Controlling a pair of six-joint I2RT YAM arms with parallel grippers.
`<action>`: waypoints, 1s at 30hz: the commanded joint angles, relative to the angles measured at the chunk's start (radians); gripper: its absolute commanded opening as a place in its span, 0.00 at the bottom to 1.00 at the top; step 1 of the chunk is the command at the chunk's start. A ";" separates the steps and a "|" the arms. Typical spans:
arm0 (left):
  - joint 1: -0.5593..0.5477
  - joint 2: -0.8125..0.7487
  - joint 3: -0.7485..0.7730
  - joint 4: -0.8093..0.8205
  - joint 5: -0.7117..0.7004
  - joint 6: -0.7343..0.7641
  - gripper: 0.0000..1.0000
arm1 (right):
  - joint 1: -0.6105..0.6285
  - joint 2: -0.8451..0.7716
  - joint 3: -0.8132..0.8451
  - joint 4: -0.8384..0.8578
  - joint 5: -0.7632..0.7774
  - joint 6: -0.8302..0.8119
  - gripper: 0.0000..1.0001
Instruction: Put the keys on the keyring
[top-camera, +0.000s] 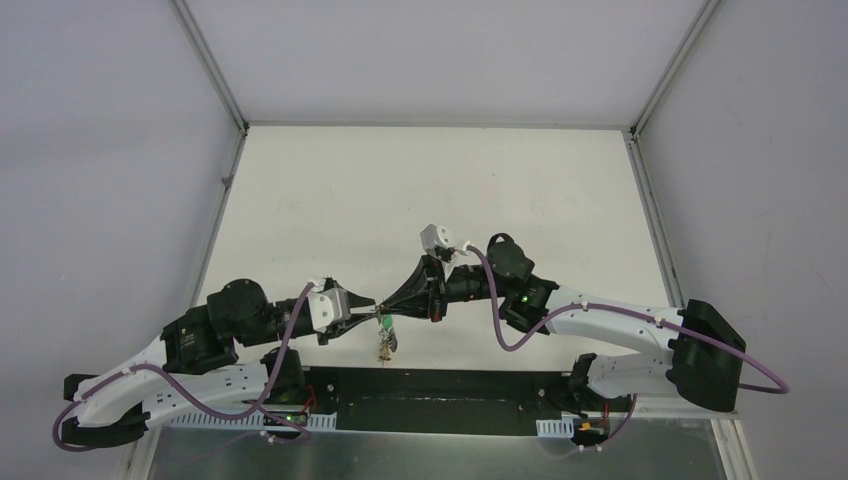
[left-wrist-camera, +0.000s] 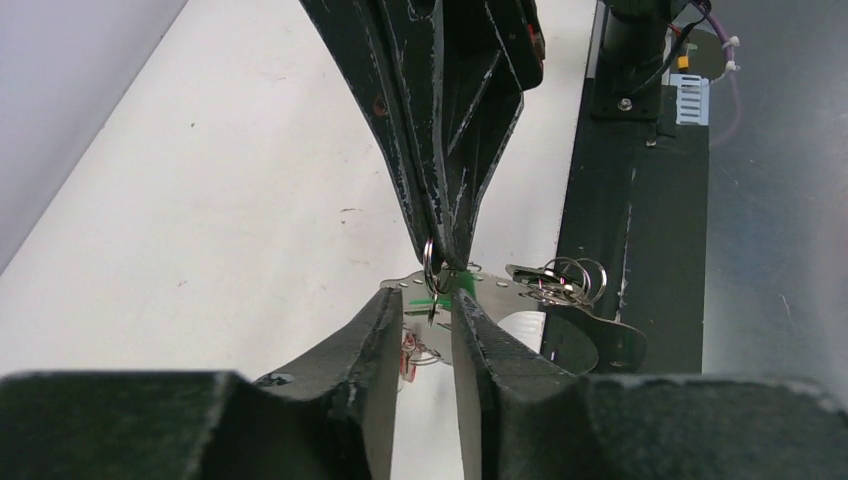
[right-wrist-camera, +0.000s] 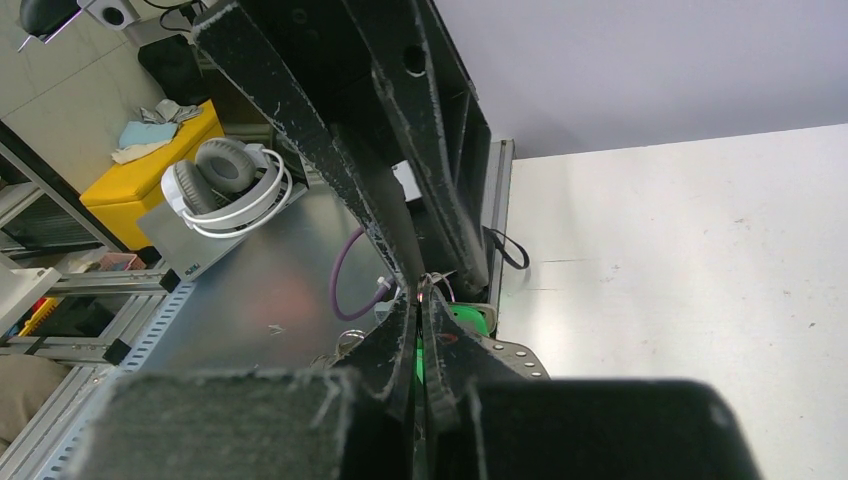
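Note:
Both grippers meet tip to tip above the table's near edge. My right gripper is shut on the thin grey keyring, which it pinches edge-on at its fingertips. A cluster of small keys hangs below the meeting point. Among them are a green-capped key and a red-capped one. My left gripper faces the ring with its jaws a little apart. The ring's lower edge dips into that gap and touches neither pad. In the right wrist view the right gripper shows shut, with the green cap behind it.
A perforated metal plate hangs with the keys. A bunch of spare rings hangs at the plate's edge. Beyond the table edge are white headphones and a yellow box.

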 joint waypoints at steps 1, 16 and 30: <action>-0.006 0.011 -0.002 0.063 0.036 0.027 0.22 | 0.004 -0.042 0.017 0.071 0.013 -0.005 0.00; -0.007 0.044 -0.002 -0.006 0.044 -0.022 0.05 | 0.004 -0.051 0.014 0.071 0.043 -0.013 0.00; -0.006 0.085 -0.021 0.043 0.101 -0.034 0.00 | 0.004 -0.052 0.014 0.075 0.057 -0.016 0.00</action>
